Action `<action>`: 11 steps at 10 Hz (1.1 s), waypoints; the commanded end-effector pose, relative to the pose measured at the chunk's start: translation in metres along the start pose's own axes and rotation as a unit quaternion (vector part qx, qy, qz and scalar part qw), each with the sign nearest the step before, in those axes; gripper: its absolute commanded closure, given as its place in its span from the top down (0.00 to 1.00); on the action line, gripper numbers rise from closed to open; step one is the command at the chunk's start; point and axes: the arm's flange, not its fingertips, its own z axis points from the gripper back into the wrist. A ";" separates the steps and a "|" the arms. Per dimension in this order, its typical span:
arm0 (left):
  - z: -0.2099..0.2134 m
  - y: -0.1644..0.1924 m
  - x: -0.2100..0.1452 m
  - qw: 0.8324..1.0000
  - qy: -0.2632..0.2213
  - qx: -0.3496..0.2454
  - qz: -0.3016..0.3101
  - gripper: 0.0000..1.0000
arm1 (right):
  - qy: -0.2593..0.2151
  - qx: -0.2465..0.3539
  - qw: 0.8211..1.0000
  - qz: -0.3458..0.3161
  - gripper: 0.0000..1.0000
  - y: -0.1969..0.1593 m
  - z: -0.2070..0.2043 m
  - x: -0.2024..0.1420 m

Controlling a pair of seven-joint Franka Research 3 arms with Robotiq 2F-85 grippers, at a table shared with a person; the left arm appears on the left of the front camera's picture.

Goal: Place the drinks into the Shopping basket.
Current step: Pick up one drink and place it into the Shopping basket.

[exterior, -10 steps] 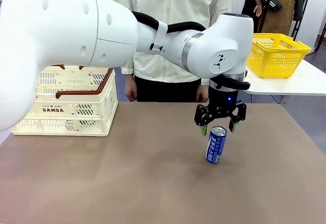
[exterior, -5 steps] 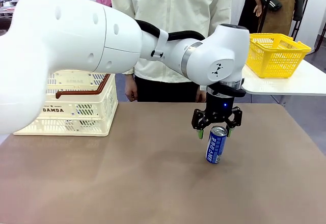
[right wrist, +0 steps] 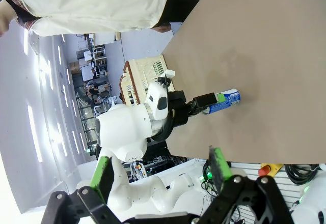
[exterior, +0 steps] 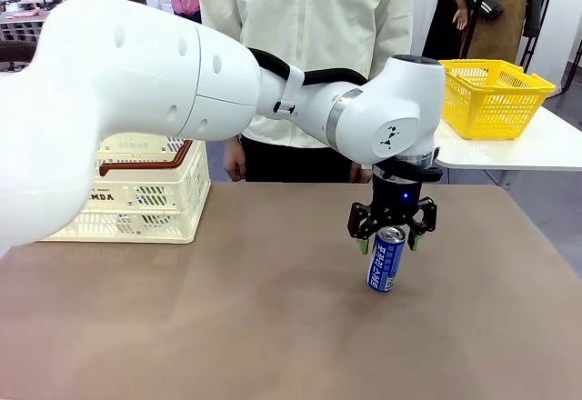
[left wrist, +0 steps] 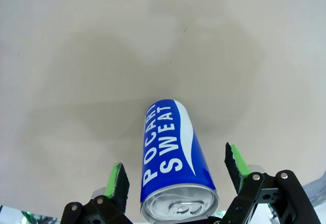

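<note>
Left gripper jaws wide apart, straddling top of upright blue drink can without touching, can standing on brown table right of centre, well apart from cream Shopping basket at far left; right gripper open, empty.

Evenly bright indoors, lit from overhead, with rows of ceiling strip lights glaring white along the left of the right wrist view. Soft, broad shadows on the brown table, 1 wide smudge of shade around the blue can in the left wrist view. Sharp in front, strongly bent at the wrist views' edges, slightly soft on the nearest green pads.
</note>
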 end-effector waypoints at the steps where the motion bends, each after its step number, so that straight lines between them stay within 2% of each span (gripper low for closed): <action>1: 0.001 0.000 0.000 1.000 0.005 -0.005 -0.013 1.00 | 0.002 0.004 1.000 -0.006 1.00 0.003 0.000 0.000; 3: -0.001 -0.001 -0.001 1.000 0.008 -0.004 -0.014 1.00 | 0.002 0.004 1.000 -0.006 1.00 0.003 0.000 0.000; 4: -0.001 -0.003 -0.001 1.000 0.007 -0.002 -0.016 0.73 | 0.002 0.004 1.000 -0.006 1.00 0.003 0.000 0.000; 5: -0.001 -0.003 -0.001 1.000 0.007 -0.001 -0.017 0.21 | 0.002 0.004 1.000 -0.006 1.00 0.003 0.000 0.000; 6: -0.001 -0.003 -0.001 1.000 0.006 -0.001 -0.017 0.00 | 0.002 0.004 1.000 -0.006 1.00 0.003 0.000 0.000; 11: 0.001 -0.001 -0.001 1.000 0.005 -0.004 -0.012 0.00 | 0.002 0.004 1.000 -0.006 1.00 0.003 0.000 0.000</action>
